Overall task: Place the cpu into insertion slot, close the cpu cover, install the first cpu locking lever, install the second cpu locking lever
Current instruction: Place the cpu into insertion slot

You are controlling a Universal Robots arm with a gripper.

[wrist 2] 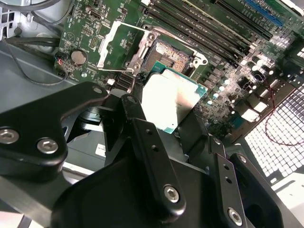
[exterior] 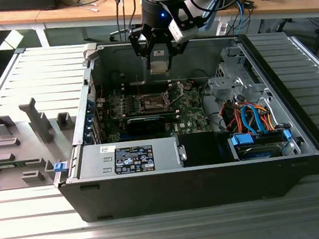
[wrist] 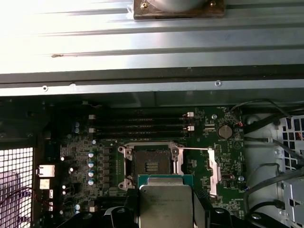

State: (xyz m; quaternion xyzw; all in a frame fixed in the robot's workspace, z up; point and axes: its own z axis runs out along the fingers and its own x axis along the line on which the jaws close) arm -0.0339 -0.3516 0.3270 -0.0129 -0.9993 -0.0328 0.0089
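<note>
My gripper point(exterior: 159, 62) hangs above the motherboard inside the open computer case, shut on the cpu point(exterior: 159, 66). The cpu point(wrist 2: 170, 97) is a flat silvery square with a green rim, held by its edges between the black fingers point(wrist 2: 130, 107). It hovers clear of the board, just short of the insertion slot point(wrist: 151, 164). That slot point(wrist 2: 173, 53) lies uncovered, its dark golden contact field showing inside a metal frame. The cpu cover point(wrist: 213, 172) is swung open beside the slot, seen as a windowed metal plate point(wrist 2: 119, 47). A thin locking lever point(wrist: 197, 149) stands free beside the frame.
Long memory slots point(wrist: 140, 127) run along the far side of the socket. A long black card point(exterior: 151, 120) sits beside it. The case point(exterior: 92, 81) also holds a power supply point(exterior: 129, 157) and a drive bay with blue and orange cables point(exterior: 251, 118). A grey fixture point(exterior: 14, 146) stands at the exterior view's left.
</note>
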